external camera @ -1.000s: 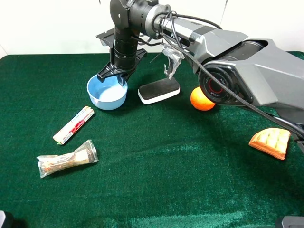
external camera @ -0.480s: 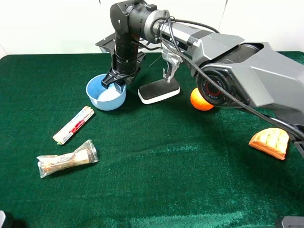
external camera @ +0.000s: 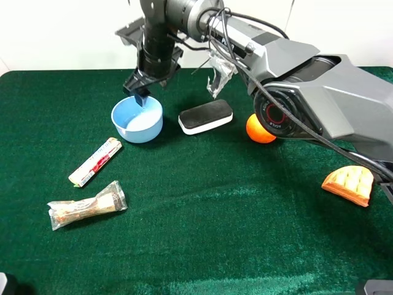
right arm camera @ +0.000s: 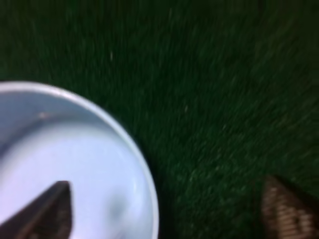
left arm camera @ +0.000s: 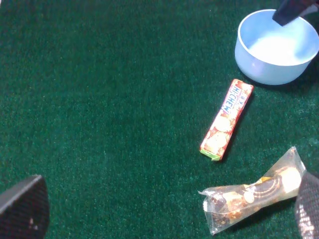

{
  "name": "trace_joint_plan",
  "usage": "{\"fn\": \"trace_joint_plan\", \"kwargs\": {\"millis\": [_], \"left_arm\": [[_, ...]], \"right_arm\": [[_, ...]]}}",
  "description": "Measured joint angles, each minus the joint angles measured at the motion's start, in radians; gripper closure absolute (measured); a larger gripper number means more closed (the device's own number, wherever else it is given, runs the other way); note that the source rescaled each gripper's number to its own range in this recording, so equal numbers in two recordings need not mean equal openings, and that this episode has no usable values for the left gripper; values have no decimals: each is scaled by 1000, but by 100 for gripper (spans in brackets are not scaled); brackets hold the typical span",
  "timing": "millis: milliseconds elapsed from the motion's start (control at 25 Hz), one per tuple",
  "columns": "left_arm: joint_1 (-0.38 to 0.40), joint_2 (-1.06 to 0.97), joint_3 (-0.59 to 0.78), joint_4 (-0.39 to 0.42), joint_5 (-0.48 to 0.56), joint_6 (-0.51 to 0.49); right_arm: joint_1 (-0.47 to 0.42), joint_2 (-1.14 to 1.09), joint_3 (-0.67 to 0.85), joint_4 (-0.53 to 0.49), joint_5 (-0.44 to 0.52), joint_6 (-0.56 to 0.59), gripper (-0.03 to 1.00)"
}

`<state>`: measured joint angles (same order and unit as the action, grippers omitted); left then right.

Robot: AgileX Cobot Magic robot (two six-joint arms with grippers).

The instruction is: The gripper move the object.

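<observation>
The light blue bowl [external camera: 137,120] stands upright on the green cloth at the back left; it also shows in the left wrist view [left arm camera: 276,50] and the right wrist view [right arm camera: 60,149]. My right gripper [external camera: 140,93], reaching across from the right, hangs just above the bowl's far rim. It is open and holds nothing. In the right wrist view [right arm camera: 167,214] one fingertip [right arm camera: 50,209] is over the bowl's inside and the other is over the cloth outside the rim. My left gripper [left arm camera: 164,211] is open and empty above bare cloth, away from the bowl.
A black-and-white eraser block [external camera: 206,115] lies just right of the bowl, with an orange [external camera: 260,129] beyond it. A red-and-white candy stick [external camera: 95,161] and a clear wrapped snack [external camera: 87,206] lie front left. An orange waffle piece [external camera: 350,183] lies at the right.
My right gripper has risen from the bowl's rim to just above it. The bowl still rests on the cloth.
</observation>
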<state>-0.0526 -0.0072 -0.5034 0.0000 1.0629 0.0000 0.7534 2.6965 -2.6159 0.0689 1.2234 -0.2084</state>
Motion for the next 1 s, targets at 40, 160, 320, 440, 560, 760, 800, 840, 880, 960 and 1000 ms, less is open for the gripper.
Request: {"fn": "trace_joint_plan", "kwargs": {"millis": [40, 160, 320, 440, 560, 760, 800, 840, 880, 960, 1000], "left_arm": [[0, 0, 0, 0, 0, 0], [0, 0, 0, 0, 0, 0], [0, 0, 0, 0, 0, 0], [0, 0, 0, 0, 0, 0], [0, 0, 0, 0, 0, 0], [0, 0, 0, 0, 0, 0], [0, 0, 0, 0, 0, 0], [0, 0, 0, 0, 0, 0], [0, 0, 0, 0, 0, 0], [0, 0, 0, 0, 0, 0], [0, 0, 0, 0, 0, 0]], "right_arm": [[0, 0, -11, 0, 0, 0, 8], [0, -7, -26, 0, 0, 5, 2], [0, -39, -28, 0, 1, 51, 0], [0, -71, -28, -1, 0, 90, 0], [0, -115, -20, -10, 1, 102, -1], [17, -211, 80, -45, 1, 112, -3], [20, -238, 118, -51, 0, 117, -3], [21, -268, 162, -52, 0, 119, -3], [21, -295, 203, -54, -1, 123, -3], [21, -369, 318, -69, -1, 129, -3], [21, -405, 383, -78, -1, 131, -3]]}}
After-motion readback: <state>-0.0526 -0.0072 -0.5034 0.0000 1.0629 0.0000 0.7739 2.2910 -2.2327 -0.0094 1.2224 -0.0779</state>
